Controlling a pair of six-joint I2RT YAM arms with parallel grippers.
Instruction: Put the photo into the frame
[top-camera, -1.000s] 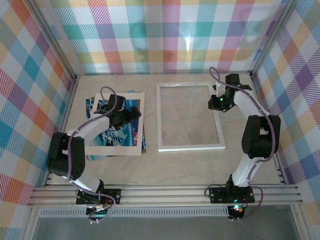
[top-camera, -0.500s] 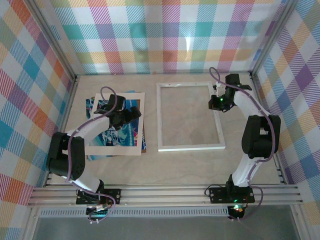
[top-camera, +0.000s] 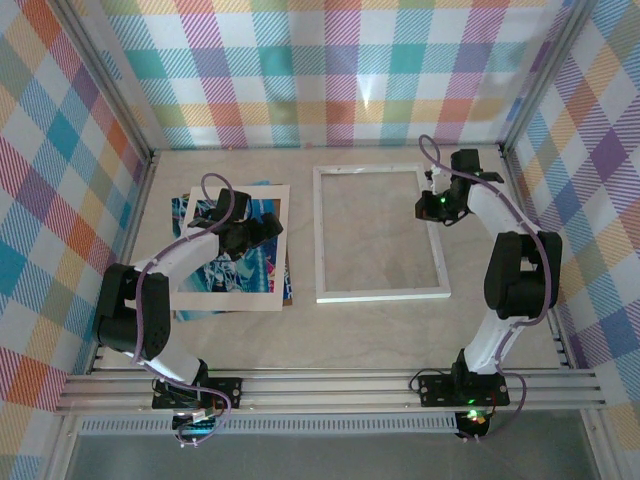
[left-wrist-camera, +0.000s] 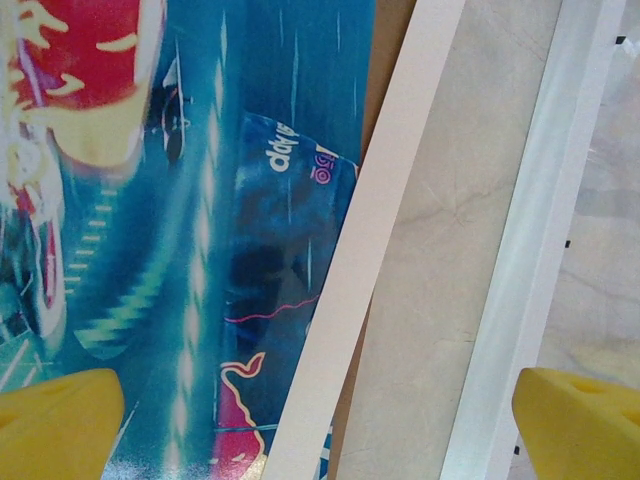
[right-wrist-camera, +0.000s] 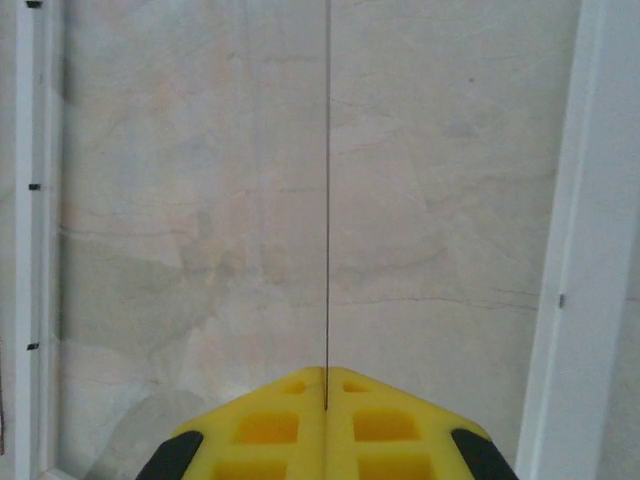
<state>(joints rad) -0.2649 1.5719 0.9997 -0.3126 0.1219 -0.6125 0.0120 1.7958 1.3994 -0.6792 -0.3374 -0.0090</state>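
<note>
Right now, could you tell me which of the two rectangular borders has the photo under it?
The cream mat on the left, over the blue photo; the white frame lies on bare table.

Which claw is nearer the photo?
Left. The left claw hangs open above the photo's right side; the right claw is shut over the frame's far right corner, across the frame from the photo.

Overhead I get bright, even light, with one white glare spot on the pastel checked back wall (top-camera: 370, 95) and soft shadows on the beige marbled tabletop (top-camera: 300, 330). My left wrist feed is soft: the glossy blue and teal paper print (left-wrist-camera: 200, 250) smears toward its left side, and the left gripper (left-wrist-camera: 320, 425) shows its yellow fingertips (left-wrist-camera: 60, 425) out of focus. The right wrist feed is crisp, with a faint grey shadow at lower left.
</note>
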